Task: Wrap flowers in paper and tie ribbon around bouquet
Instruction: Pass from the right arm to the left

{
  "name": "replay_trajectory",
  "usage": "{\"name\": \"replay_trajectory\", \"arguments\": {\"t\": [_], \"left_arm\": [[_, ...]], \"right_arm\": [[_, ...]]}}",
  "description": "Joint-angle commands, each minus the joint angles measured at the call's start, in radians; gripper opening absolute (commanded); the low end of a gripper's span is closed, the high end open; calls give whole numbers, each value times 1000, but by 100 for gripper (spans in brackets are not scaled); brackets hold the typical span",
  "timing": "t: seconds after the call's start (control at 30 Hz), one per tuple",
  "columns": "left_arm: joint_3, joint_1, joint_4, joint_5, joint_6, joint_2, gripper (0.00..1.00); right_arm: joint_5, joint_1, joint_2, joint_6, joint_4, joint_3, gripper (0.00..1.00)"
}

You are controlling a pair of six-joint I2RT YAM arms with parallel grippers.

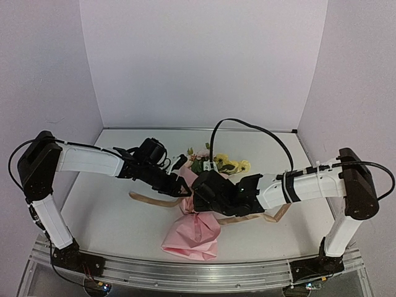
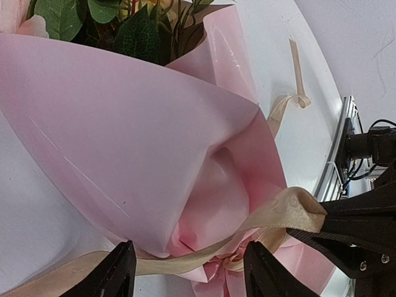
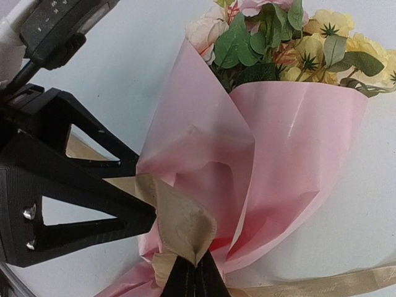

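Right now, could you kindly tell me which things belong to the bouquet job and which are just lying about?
Job: flowers, pink paper, tan ribbon, right pincer shut on the ribbon, left pincer open.
Just there: black cable, metal rail.

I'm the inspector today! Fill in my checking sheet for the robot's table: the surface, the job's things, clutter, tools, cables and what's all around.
Surface: white table, with a metal rail along the near edge.
Job's things: bouquet lying on the table. The flowers poke out of a pink paper cone. A tan ribbon crosses its narrow neck, and the ends trail to both sides.
Clutter: nothing seen.
Grippers: left tool is open, with the ribbon running between its fingers. Right tool is shut, pinching a fold of ribbon.
Cables: black cable arches above the flowers.
Surroundings: plain pale walls on three sides.
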Motion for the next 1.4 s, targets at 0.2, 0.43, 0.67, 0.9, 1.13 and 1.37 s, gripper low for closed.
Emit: {"name": "replay_trajectory", "arguments": {"t": [0.2, 0.43, 0.67, 0.9, 1.13, 1.37], "left_arm": [[1, -25, 19, 22, 6, -36, 37], [-7, -36, 4, 8, -3, -92, 10], [14, -52, 8, 40, -17, -99, 0], [84, -78, 11, 64, -36, -40, 0], [169, -92, 0, 69, -36, 42, 0], [218, -93, -46, 42, -27, 91, 0]], "right_arm": [[3, -12, -49, 10, 29, -10, 0], [1, -14, -51, 13, 29, -8, 0], [9, -14, -69, 21, 29, -21, 3], [35, -14, -157, 27, 28, -78, 32], [69, -17, -230, 71, -57, -103, 50], [89, -55, -332, 236, -254, -168, 60]]}}
